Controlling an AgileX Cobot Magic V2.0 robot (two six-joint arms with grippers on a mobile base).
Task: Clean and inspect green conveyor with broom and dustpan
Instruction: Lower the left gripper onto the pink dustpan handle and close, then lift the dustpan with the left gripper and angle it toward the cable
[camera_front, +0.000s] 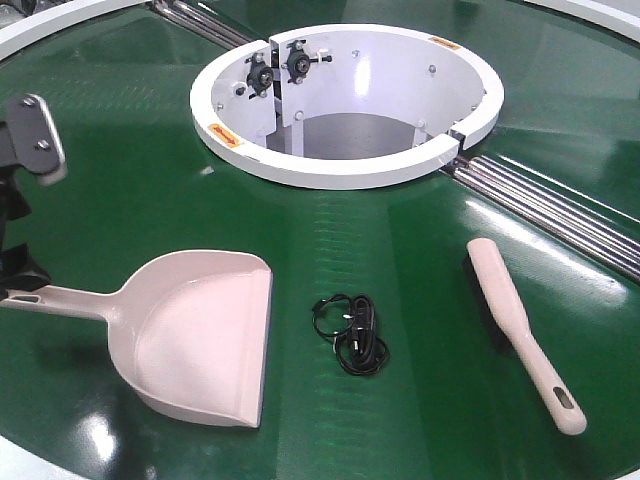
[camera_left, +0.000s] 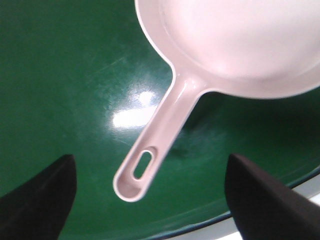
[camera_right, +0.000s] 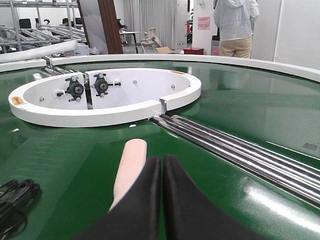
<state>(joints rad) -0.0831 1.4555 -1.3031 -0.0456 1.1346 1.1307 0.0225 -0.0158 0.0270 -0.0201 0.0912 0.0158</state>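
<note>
The green conveyor fills every view. The pale pink dustpan lies on it at the front left, with its handle pointing left. My left gripper is open at the left edge. In the left wrist view its dark fingers stand wide apart on either side of the dustpan's slotted handle end, without touching it. The broom lies at the front right, with nothing holding it. My right gripper is shut and empty, low over the belt. The broom's pale head shows just left of its fingers.
A coiled black cable lies between the dustpan and the broom. The white ring-shaped hub stands at the middle back. Silver rods run across the belt at the right. The white rim is near the left gripper. A person stands beyond the conveyor.
</note>
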